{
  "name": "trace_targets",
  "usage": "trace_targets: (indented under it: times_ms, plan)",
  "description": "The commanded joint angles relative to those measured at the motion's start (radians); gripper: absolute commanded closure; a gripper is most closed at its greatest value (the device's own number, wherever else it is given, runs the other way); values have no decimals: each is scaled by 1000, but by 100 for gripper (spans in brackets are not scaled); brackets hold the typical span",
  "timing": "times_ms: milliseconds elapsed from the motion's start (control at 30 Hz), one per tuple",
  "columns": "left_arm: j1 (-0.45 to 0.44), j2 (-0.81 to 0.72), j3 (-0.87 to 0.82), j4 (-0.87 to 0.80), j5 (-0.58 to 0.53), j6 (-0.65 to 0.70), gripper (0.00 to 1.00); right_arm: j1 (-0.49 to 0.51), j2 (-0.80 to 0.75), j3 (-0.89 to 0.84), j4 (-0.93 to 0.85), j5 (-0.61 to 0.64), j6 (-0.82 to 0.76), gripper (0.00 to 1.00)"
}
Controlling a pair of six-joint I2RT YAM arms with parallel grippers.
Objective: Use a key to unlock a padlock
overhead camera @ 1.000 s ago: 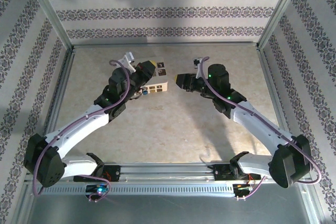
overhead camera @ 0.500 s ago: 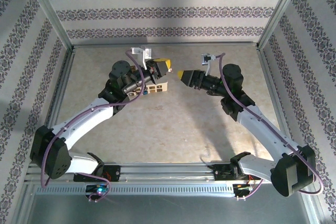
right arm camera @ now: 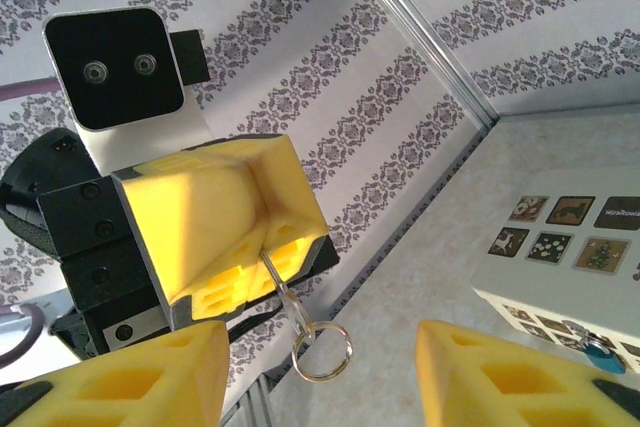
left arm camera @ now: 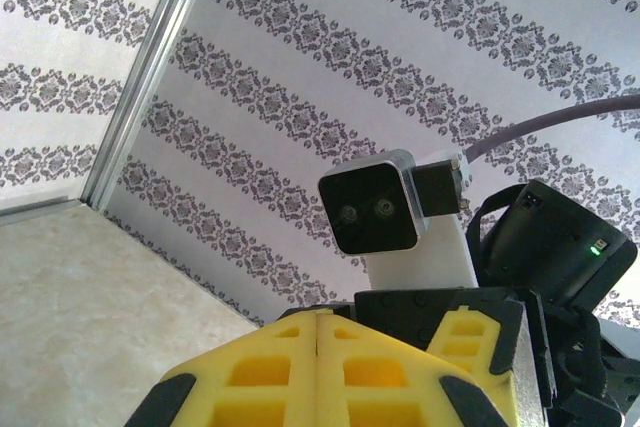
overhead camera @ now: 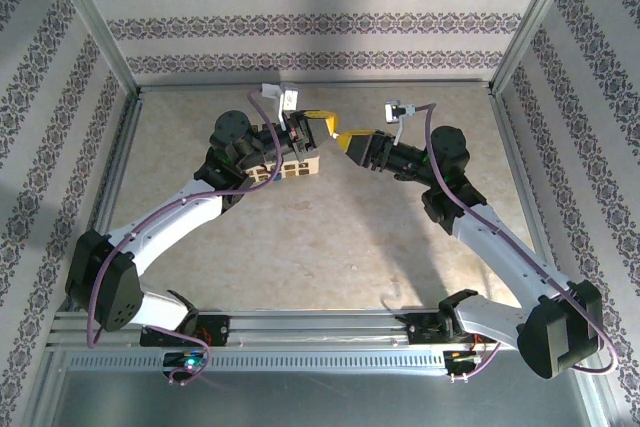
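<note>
Left gripper (right arm camera: 262,247), jaws clamped, pinches a small metal key (right arm camera: 276,277) in mid-air over the far side of the table (overhead camera: 330,237), its ring (right arm camera: 322,345) dangling. Right gripper (right arm camera: 320,387) faces it, jaws apart. Light, stiff, slippery: likely best taken by its flat shaft, not the loose ring.

L arm (overhead camera: 165,232) reaches from the near-left base toward mid-desk. The L gripper (overhead camera: 316,124) is raised, its yellow jaws shut and pointing right. R arm (overhead camera: 500,247) comes in from the near-right base, and the R gripper (overhead camera: 350,140) points left. The yellow tips of the two grippers almost meet; touching or just apart, can't tell from above. A cream box (overhead camera: 300,167) w/ dark squares on its face lies on the beige desk (overhead camera: 330,237), just below the L gripper & partly under that wrist. Patterned wallpaper (overhead camera: 320,22) covers the back & side walls.
</note>
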Motion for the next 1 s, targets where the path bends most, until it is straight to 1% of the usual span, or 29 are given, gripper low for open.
trace_targets:
  times_ms: [0,200,333,700,967]
  plan:
    - [8,2,32,47,27,-15,100,2,14,10,59,-34,15,50]
    - [8,2,31,48,26,-16,100,12,26,15,67,-29,22,53]
    - [7,4,32,49,22,-15,100,18,39,21,74,-29,29,57]
    - [7,2,26,36,21,-8,100,30,53,31,84,-23,34,74]
    - [8,4,26,26,18,-2,100,33,56,32,90,-32,34,89]
